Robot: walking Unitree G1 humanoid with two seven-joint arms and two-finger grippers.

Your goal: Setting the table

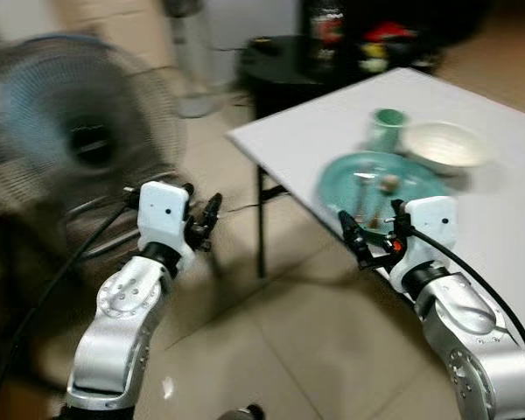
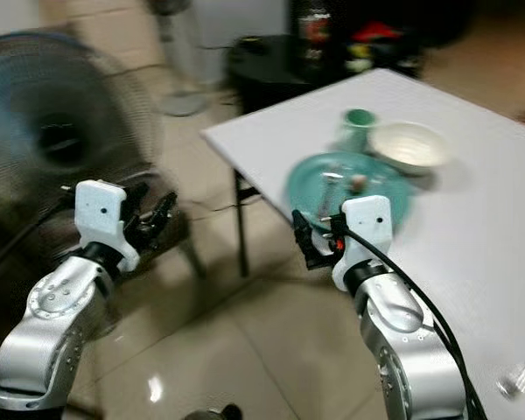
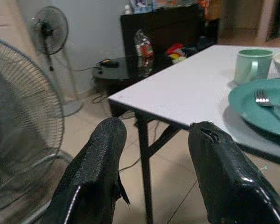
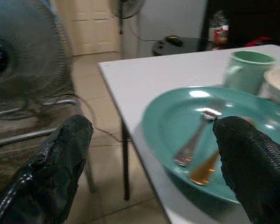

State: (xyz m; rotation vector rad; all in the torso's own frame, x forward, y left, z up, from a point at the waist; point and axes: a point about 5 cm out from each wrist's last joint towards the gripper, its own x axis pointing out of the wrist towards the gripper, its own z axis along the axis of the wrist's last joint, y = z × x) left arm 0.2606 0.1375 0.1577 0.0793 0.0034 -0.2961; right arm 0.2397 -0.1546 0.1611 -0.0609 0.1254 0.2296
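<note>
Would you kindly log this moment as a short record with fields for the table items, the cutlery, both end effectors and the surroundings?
table: white table, corner toward the robot
plate: teal plate near the table's edge
cutlery: fork and a second utensil lying on the plate
mug: green mug behind the plate
bowl: white bowl beside the mug
right end effector: open, at the table's edge by the plate, empty
left end effector: open, over the floor, empty
surroundings: floor fan on the robot's left
</note>
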